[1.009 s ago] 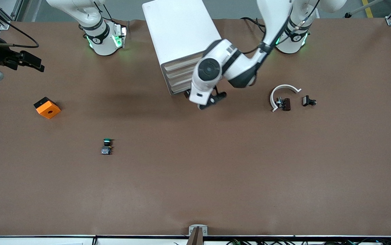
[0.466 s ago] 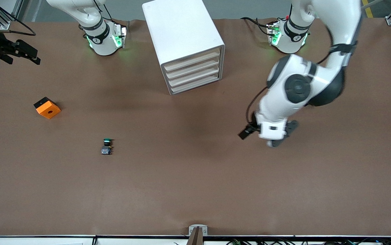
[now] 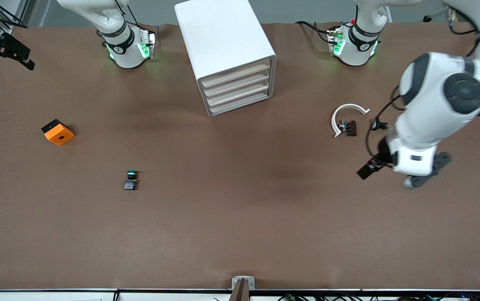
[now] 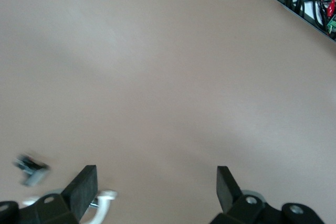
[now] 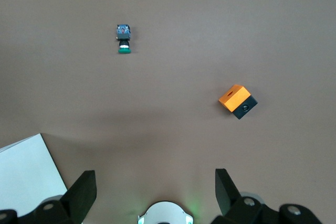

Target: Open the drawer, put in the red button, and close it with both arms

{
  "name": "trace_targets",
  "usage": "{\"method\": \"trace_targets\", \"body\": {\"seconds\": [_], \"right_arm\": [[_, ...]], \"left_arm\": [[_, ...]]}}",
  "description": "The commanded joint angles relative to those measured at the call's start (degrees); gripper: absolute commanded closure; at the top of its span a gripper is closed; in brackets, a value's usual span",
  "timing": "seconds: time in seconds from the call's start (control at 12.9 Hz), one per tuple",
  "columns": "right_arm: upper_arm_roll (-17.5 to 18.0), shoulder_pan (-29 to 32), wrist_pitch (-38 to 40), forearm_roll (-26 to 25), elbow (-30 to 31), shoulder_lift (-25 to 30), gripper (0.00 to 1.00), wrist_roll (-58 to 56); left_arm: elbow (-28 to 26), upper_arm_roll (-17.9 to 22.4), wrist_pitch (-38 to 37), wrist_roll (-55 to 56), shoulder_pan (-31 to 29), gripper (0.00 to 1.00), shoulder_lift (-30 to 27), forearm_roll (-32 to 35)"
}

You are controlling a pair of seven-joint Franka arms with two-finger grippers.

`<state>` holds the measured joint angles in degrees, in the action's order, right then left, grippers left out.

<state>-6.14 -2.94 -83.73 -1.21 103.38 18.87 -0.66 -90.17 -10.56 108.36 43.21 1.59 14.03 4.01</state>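
Observation:
The white cabinet (image 3: 223, 37) stands between the two arm bases, and its top drawer (image 3: 236, 74) is closed like the three below it. The red button (image 3: 351, 128), small with a dark red cap, lies inside a white curved piece (image 3: 345, 109) toward the left arm's end of the table. My left gripper (image 3: 411, 169) (image 4: 156, 190) hangs open and empty over bare table close to that piece. My right gripper (image 3: 16, 54) (image 5: 155, 192) is open and empty, high over the table corner at the right arm's end.
A green-capped switch (image 3: 131, 179) (image 5: 124, 39) and an orange block (image 3: 57, 132) (image 5: 237, 101) lie toward the right arm's end. A small black part (image 3: 379, 124) lies beside the curved piece, whose tip (image 4: 102, 203) shows in the left wrist view.
My left arm swung from in front of the cabinet's drawers out to its own end of the table. My right gripper drew back toward the table corner. Both stayed open.

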Motion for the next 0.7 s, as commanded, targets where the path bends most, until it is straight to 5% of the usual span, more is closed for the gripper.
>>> {"method": "trace_targets", "body": {"seconds": [0.0,0.62], "right_arm": [[0.96,1.27,0.94,-0.72,-1.6,-1.03,0.0,-1.01],[0.95,1.27,0.85,-0.72,-1.6,-1.12,0.0,-1.01]], "left_arm": [[6.39,-0.69,-9.27,-11.79,-4.3,0.0,-1.37,1.18],[9.14,-0.69,-20.81,-34.24,-9.85,0.0,-8.05,0.74]]}}
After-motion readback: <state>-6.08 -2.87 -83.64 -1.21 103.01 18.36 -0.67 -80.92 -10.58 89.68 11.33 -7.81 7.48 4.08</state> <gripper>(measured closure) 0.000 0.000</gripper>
